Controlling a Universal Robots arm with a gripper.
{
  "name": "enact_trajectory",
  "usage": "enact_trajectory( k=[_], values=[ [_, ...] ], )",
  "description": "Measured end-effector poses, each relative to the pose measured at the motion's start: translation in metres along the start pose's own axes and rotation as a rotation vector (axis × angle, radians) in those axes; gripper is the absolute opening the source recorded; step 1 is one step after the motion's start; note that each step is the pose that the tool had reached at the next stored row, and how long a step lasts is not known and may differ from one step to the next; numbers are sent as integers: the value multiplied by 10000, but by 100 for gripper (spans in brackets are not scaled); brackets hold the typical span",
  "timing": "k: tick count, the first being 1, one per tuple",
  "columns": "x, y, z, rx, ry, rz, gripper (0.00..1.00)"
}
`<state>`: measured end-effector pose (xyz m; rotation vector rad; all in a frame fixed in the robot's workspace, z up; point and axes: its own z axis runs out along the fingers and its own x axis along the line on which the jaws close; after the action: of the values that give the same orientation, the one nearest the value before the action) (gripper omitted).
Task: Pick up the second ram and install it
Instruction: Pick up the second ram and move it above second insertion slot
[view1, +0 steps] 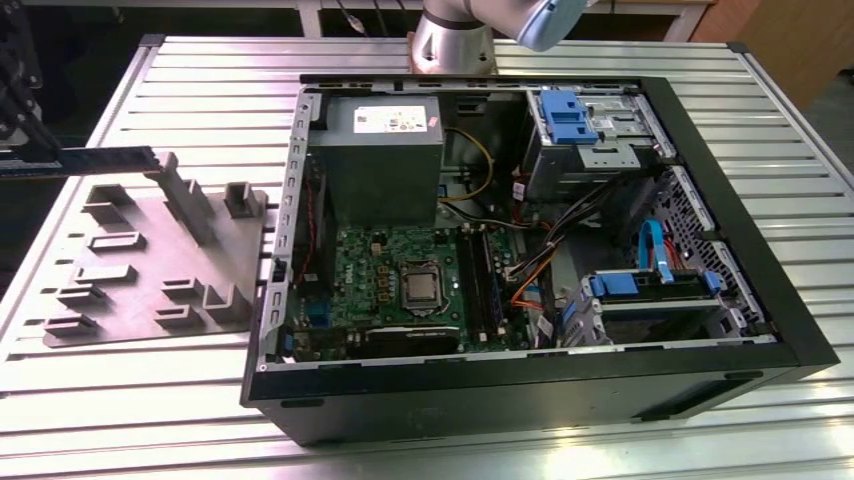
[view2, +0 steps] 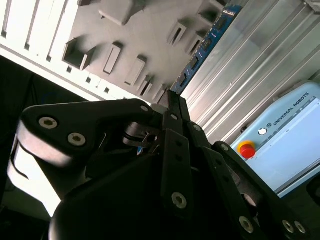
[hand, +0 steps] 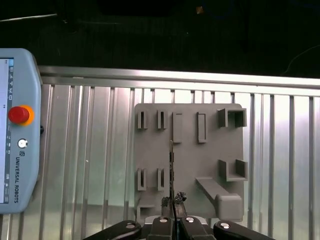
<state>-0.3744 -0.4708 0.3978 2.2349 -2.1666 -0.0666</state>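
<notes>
the gripper (hand: 172, 200) hangs over the grey plastic tray (hand: 192, 160) on the slatted metal tabletop (view1: 174, 400). its fingers (view2: 172, 140) are pressed in near the middle of the second ram (hand: 171, 165), pinching the thin board by its flat faces. in the first wrist view the stick shows edge-on, as a thin dark line running out from the fingertips over the middle of the tray, between the rows of small slots and the taller box-shaped holders. in the second wrist view the ram (view2: 205, 45) shows its bluish-green face, reaching away from the gripper (view2: 172, 97) with the tray (view2: 145, 35) behind it. in the exterior view it is a dark level strip (view1: 100, 158) at the exterior view's left, above the tray's (view1: 134, 270) far edge and well apart from the open computer case (view1: 534, 400). the case lies on its side on the tabletop, with the green board (view1: 387, 260) inside facing up. a light blue control pad (hand: 20, 165) with a red button (hand: 19, 114) lies on the tabletop near the tray; it also shows in the second wrist view (view2: 285, 135).
</notes>
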Motion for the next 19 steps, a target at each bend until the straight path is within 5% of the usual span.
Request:
enact_trajectory(
  k=[19],
  values=[
    [3, -85, -38, -20, 1, -1, 12]
  ],
)
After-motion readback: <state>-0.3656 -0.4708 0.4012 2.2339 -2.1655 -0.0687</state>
